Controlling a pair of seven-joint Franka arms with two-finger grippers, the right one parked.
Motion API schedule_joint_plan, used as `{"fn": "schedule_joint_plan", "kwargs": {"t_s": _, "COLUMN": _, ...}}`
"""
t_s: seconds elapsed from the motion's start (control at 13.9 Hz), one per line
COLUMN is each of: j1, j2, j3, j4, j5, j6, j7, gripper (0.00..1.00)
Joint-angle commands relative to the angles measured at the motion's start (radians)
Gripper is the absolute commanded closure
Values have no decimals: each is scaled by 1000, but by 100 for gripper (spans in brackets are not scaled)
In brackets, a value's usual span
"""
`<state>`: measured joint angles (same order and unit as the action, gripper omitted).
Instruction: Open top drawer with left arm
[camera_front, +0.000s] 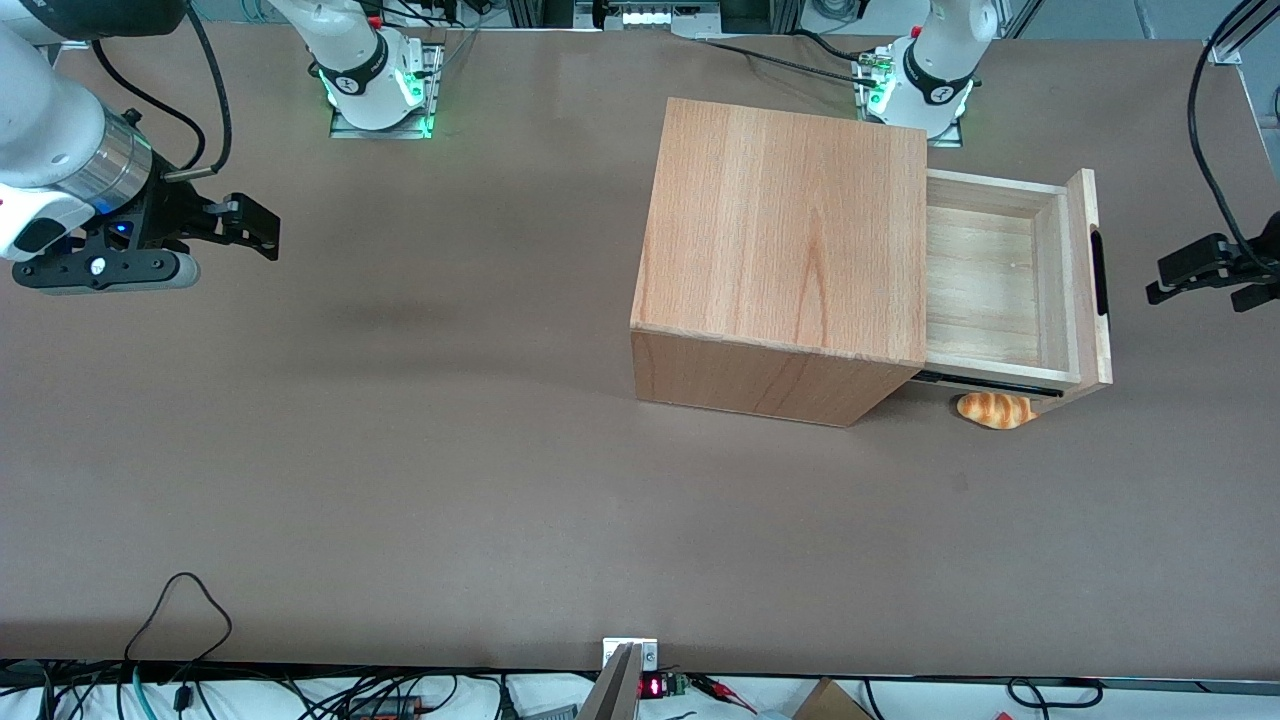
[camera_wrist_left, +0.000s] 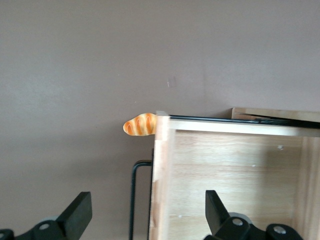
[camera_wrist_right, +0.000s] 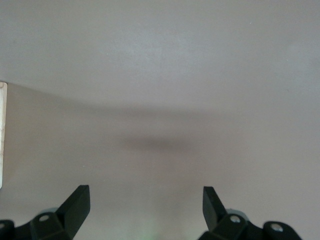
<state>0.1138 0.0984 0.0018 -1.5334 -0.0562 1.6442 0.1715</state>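
Observation:
The top drawer (camera_front: 985, 290) stands pulled out of the wooden cabinet (camera_front: 790, 230), showing its pale, empty inside. Its flat front panel (camera_front: 1085, 280) bears a long black handle (camera_front: 1100, 270). The left arm's black gripper (camera_front: 1156, 282) is in front of the drawer front, apart from the handle, open and empty. In the left wrist view the gripper (camera_wrist_left: 147, 199) is open, and the front panel (camera_wrist_left: 161, 165) and handle (camera_wrist_left: 133, 200) show between its fingertips (camera_wrist_left: 80, 207) without touching them. The drawer's inside (camera_wrist_left: 235, 170) shows there too.
A small bread roll (camera_front: 995, 409) lies on the brown table (camera_front: 450, 450) under the drawer's corner nearest the front camera; it also shows in the left wrist view (camera_wrist_left: 140, 124). The left arm's base (camera_front: 935, 70) stands farther from the camera than the cabinet.

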Motion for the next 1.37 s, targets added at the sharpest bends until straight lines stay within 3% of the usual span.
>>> {"fn": "schedule_joint_plan", "kwargs": {"t_s": 0.0, "j1": -127, "j2": -2, "j3": 99, "j4": 32, "j5": 26, "j6": -32, "j7": -27, "gripper": 0}}
{"fn": "schedule_joint_plan", "kwargs": {"t_s": 0.43, "j1": -134, "j2": -58, "j3": 78, "j4": 21, "j5": 48, "j6": -52, "j7": -92, "gripper": 0}}
{"fn": "schedule_joint_plan", "kwargs": {"t_s": 0.72, "j1": -143, "j2": -155, "j3": 66, "j4": -120, "j5": 95, "j6": 20, "j7": -93, "gripper": 0}}
{"fn": "schedule_joint_plan", "kwargs": {"t_s": 1.3, "j1": -85, "j2": -147, "j3": 20, "j4": -99, "j5": 91, "j6": 9, "j7": -107, "gripper": 0}}
